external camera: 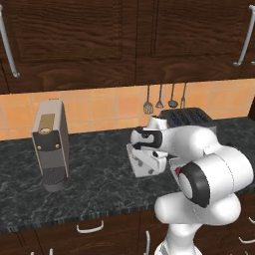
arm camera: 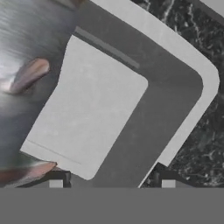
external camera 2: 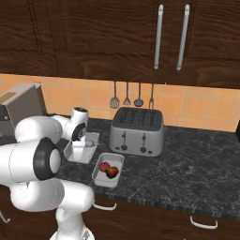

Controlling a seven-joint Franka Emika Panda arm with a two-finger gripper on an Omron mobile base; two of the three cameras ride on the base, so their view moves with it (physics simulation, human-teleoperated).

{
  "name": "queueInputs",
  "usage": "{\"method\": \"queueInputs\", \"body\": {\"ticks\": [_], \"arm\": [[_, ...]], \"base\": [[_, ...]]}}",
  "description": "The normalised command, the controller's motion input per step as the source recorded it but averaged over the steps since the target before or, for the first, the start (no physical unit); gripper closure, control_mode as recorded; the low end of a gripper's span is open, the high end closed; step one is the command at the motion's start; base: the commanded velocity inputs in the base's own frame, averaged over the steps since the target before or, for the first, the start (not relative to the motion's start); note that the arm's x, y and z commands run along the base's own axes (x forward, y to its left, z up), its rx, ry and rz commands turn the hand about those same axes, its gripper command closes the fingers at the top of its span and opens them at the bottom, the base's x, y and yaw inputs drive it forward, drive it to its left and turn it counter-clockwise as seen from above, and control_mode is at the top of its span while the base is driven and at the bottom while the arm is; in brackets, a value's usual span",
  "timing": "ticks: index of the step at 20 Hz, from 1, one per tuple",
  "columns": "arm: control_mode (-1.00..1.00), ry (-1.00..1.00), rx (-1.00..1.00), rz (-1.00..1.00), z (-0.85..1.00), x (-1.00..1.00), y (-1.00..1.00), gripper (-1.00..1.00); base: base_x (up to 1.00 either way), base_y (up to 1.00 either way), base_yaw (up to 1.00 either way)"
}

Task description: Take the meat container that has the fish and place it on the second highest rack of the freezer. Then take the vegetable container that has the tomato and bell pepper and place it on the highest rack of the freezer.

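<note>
while the white arm bends low over the dark marbled worktop (external camera 2: 197, 164), dark wooden cabinets (external camera 2: 117, 37) with bar handles span the wall above an orange tiled backsplash. a grey coffee machine (external camera: 50, 144) stands at the left of the worktop, and a silver four-slot toaster (external camera 2: 137, 131) sits against the wall beneath four hanging utensils (external camera 2: 132, 96). just in front of the toaster lies a white vegetable container (external camera 2: 101, 177) holding the tomato (external camera 2: 104, 166) and the bell pepper (external camera 2: 112, 172), the two touching side by side. to its left, close beside it, is the white meat container (external camera 2: 90, 155), partly hidden behind the wrist. the claw (arm camera: 111, 177) hangs right over this tray; its two dark fingertips (arm camera: 168, 179) stand apart, one inside the tray and one beyond its rim, so the tray's wall lies between them, though whether they press on it cannot be told. in the hand view the silvery-grey fish (arm camera: 30, 57) lies along the tray's floor, its reddish fins showing.
</note>
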Motion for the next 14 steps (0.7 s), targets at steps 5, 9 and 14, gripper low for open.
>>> {"method": "queueInputs", "body": {"ticks": [5,9,14], "arm": [[-1.00,0.00,-0.02,-0.01,-0.25,-0.02,0.00,1.00],[-1.00,-0.09,-0.06,-0.01,0.05,-0.46,0.00,1.00],[-1.00,-0.17,-0.01,0.00,0.90,-0.73,0.00,1.00]], "base": [[0.00,0.00,0.00],[0.00,0.00,0.00],[0.00,0.00,0.00]]}}
